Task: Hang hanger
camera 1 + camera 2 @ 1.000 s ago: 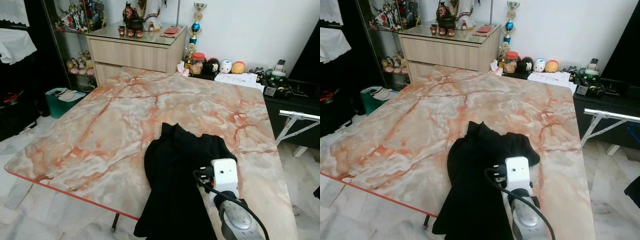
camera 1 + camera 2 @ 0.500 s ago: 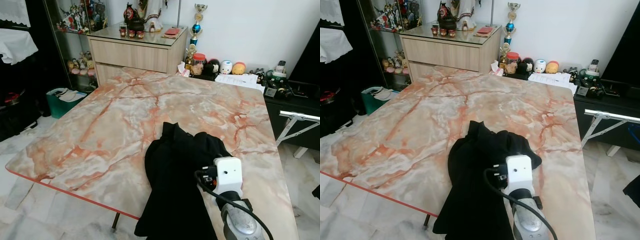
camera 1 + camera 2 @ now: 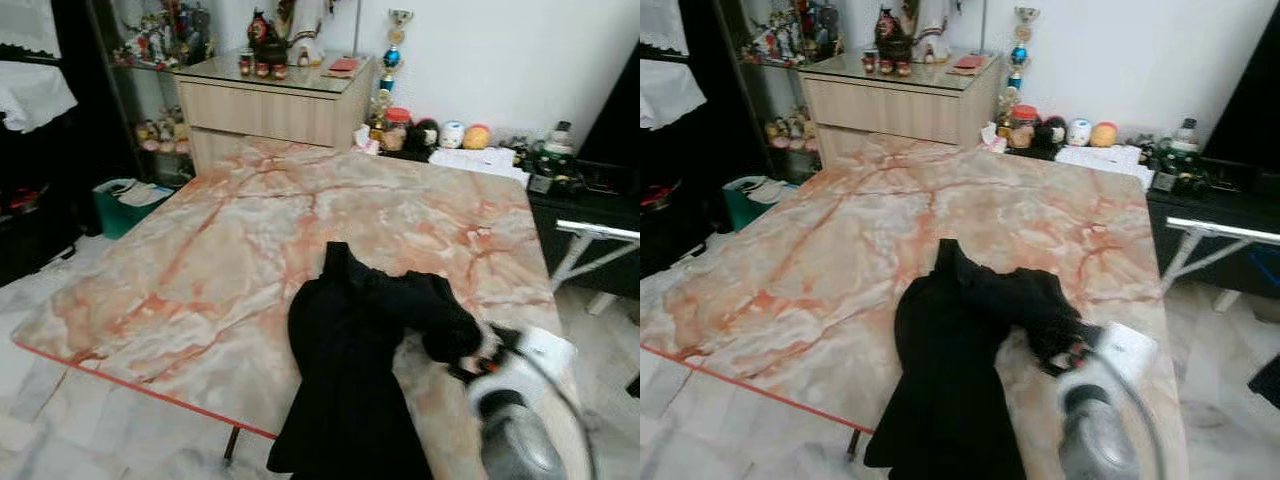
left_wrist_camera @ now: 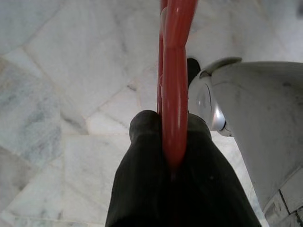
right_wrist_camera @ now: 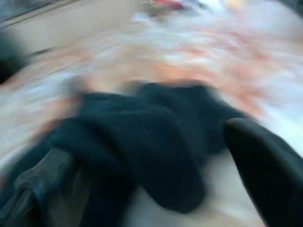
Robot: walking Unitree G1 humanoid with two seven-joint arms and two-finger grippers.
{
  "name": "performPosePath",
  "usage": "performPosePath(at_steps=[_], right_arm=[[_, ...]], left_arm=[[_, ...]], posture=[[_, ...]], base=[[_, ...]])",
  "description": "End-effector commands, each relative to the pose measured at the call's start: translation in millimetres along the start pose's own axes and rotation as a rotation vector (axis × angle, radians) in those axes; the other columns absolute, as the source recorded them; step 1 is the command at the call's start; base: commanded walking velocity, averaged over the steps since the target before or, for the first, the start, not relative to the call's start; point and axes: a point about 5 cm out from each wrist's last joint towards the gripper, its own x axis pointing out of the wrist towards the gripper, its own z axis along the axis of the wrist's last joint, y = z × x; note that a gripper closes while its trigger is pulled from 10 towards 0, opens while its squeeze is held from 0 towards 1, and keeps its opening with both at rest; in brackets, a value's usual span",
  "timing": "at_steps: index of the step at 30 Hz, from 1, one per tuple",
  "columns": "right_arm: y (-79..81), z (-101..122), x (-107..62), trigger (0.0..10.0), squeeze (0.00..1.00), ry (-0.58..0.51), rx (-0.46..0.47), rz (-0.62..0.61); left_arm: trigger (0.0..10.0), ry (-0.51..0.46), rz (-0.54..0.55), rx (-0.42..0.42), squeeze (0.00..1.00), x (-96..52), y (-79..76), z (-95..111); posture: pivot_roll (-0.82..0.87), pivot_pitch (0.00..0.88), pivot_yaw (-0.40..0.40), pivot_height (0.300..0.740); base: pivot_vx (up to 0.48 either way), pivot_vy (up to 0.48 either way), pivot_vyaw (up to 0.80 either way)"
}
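Note:
A black garment (image 3: 350, 370) lies crumpled on the marble table (image 3: 250, 230), its lower part hanging over the near edge. My right gripper (image 3: 468, 358) is at the garment's right sleeve, blurred by motion. In the right wrist view its fingers (image 5: 265, 165) stand apart and open, with the dark cloth (image 5: 142, 137) just ahead of them. Down at my side, over the marble floor, my left gripper (image 4: 173, 137) is shut on a red plastic hanger (image 4: 174, 71).
Behind the table stands a wooden cabinet (image 3: 270, 100) with ornaments on top. A green bin (image 3: 125, 200) sits on the floor at the left. On the right are a dark low stand (image 3: 590, 190) and a metal folding frame (image 3: 600, 235). The table's red edge (image 3: 150, 390) runs along the front.
My right arm has swung to the right and turned, so its wrist now sits at the garment's right sleeve. The hanger hand and the garment's main body look unchanged.

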Motion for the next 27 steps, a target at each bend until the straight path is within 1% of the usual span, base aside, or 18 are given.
performPosePath(at_steps=[1, 2, 5, 6, 7, 8, 9, 10, 12, 13, 14, 15, 16, 19, 21, 23, 24, 27], right_arm=[[18.1, 7, 0.0, 10.0, 1.00, -0.040, -0.114, 0.091], [14.5, 11, 1.9, 10.0, 1.00, -0.071, -0.240, 0.044], [3.0, 21, 5.3, 10.0, 1.00, -0.125, -0.322, -0.046], [-0.4, 24, 6.3, 10.0, 0.87, -0.135, -0.375, -0.045], [-0.4, 24, 6.3, 10.0, 0.87, -0.135, -0.375, -0.045], [-2.9, 19, 6.8, 10.0, 0.00, -0.098, -0.449, -0.037], [-7.1, 11, 5.0, 10.0, 0.00, -0.049, -0.437, -0.065], [-7.1, 11, 5.0, 10.0, 0.00, -0.049, -0.437, -0.065], [-11.1, 4, 2.2, 10.0, 0.00, -0.006, -0.348, -0.111], [-13.0, 0, 0.2, 10.0, 0.00, 0.013, -0.260, -0.148], [-13.0, 0, 0.2, 10.0, 0.00, 0.013, -0.260, -0.148], [-13.5, -3, -0.7, 10.0, 0.00, 0.023, -0.216, -0.164], [-13.5, -3, -0.7, 10.0, 0.00, 0.023, -0.212, -0.165], [-12.6, 1, 0.3, 10.0, 0.00, -0.008, -0.217, -0.171], [-10.4, 1, 1.8, 10.0, 0.00, -0.005, -0.215, -0.162], [-9.8, 0, 2.0, 10.0, 0.00, -0.004, -0.210, -0.163], [-9.7, 0, 2.6, 10.0, 0.00, -0.004, -0.201, -0.166], [-11.4, 2, 4.2, 10.0, 0.00, -0.011, -0.184, -0.180]], left_arm=[[10.0, 0.015, -0.001, -0.004, 0.00, -1.0, 2.5, -6], [10.0, 0.015, -0.002, -0.004, 0.00, -1.0, 0.5, -7], [10.0, 0.012, -0.011, -0.002, 0.00, -0.5, -7.9, -7], [10.0, 0.010, -0.017, -0.001, 0.00, -0.2, -12.6, -6], [10.0, 0.010, -0.017, -0.001, 0.00, -0.2, -12.6, -6], [10.0, 0.008, -0.022, 0.001, 0.00, 0.1, -17.0, -5], [10.0, 0.006, -0.028, 0.002, 0.00, 0.3, -20.7, -4], [10.0, 0.006, -0.028, 0.002, 0.00, 0.3, -20.7, -4], [10.0, 0.004, -0.030, 0.001, 0.00, 0.4, -22.3, -4], [10.0, 0.002, -0.031, -0.001, 0.00, 0.3, -22.9, -4], [10.0, 0.002, -0.031, -0.001, 0.00, 0.3, -22.9, -4], [10.0, 0.001, -0.030, -0.002, 0.00, 0.2, -22.9, -4], [10.0, 0.001, -0.030, -0.003, 0.00, 0.2, -22.8, -4], [10.0, -0.001, -0.018, -0.007, 0.00, -0.5, -11.4, -6], [10.0, 0.002, -0.009, 0.000, 0.00, -1.5, -1.6, -9], [10.0, 0.003, -0.004, -0.003, 0.00, -2.0, 3.1, -10], [10.0, 0.005, 0.005, -0.008, 0.00, -3.3, 12.2, -12], [10.0, 0.011, 0.022, -0.013, 0.00, -6.3, 28.2, -17]], posture=[[0.06, 0.000, -0.017, 0.740], [0.06, 0.000, -0.017, 0.740], [0.06, 0.000, -0.015, 0.740], [0.05, 0.000, -0.014, 0.740], [0.05, 0.000, -0.014, 0.740], [0.05, 0.000, -0.013, 0.740], [0.06, 0.000, -0.017, 0.740], [0.06, 0.000, -0.017, 0.740], [0.06, 0.000, -0.017, 0.740], [0.06, 0.000, -0.017, 0.740], [0.06, 0.000, -0.017, 0.740], [0.06, 0.000, -0.016, 0.740], [0.06, 0.000, -0.016, 0.740], [0.05, 0.000, -0.013, 0.740], [0.05, 0.000, -0.011, 0.740], [0.06, 0.000, -0.012, 0.740], [0.06, 0.000, -0.013, 0.740], [0.06, 0.000, -0.011, 0.740]], base=[[0.000, 0.000, 0.00], [0.000, 0.000, 0.00], [0.000, 0.000, 0.00], [0.000, 0.000, 0.00], [0.000, 0.000, 0.00], [0.000, 0.000, 0.00], [0.000, 0.000, 0.00], [0.000, 0.000, 0.00], [0.000, 0.000, 0.00], [0.000, 0.000, 0.00], [0.000, 0.000, 0.00], [0.000, 0.000, 0.00], [0.000, 0.000, 0.00], [0.000, 0.000, 0.00], [0.000, 0.000, 0.00], [0.000, 0.000, 0.00], [0.000, 0.000, 0.00], [0.000, 0.000, 0.00]])
